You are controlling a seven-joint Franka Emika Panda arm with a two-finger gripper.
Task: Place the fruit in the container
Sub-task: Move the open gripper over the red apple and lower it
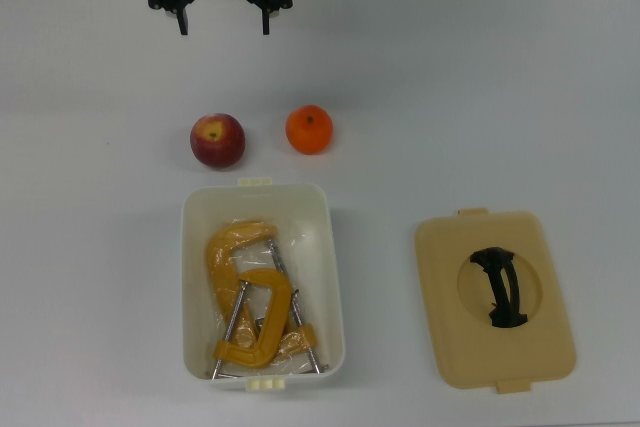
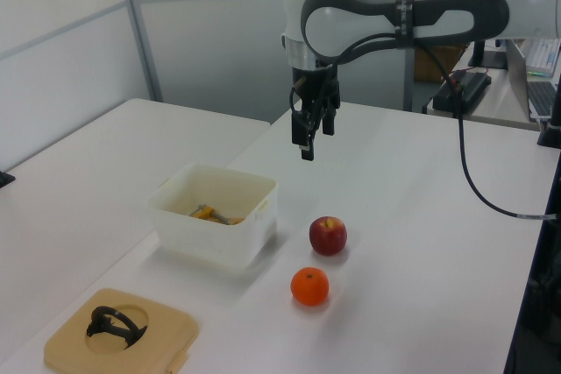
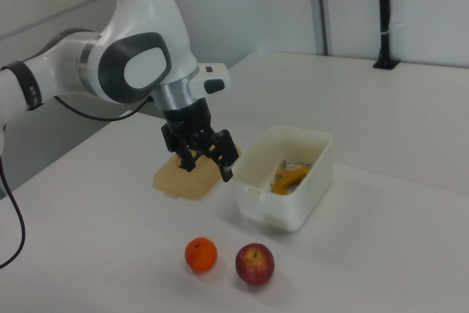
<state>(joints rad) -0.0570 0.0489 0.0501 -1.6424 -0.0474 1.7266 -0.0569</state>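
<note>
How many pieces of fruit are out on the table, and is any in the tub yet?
2. The apple and the orange sit side by side on the table, just outside the white tub. None visible inside; the clamps could hide little.

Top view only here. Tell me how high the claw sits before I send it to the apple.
Observer: Left view: the claw hangs well above the table, higher than the rim of the white tub.
Operator: Say whether the clamps poke above that rim.
Observer: No; the right view shows the yellow clamps lying low inside.
Operator: Report anything outside my frame.
Observer: A black cable droops over the table at the left view's right, clear of the apple.
</note>
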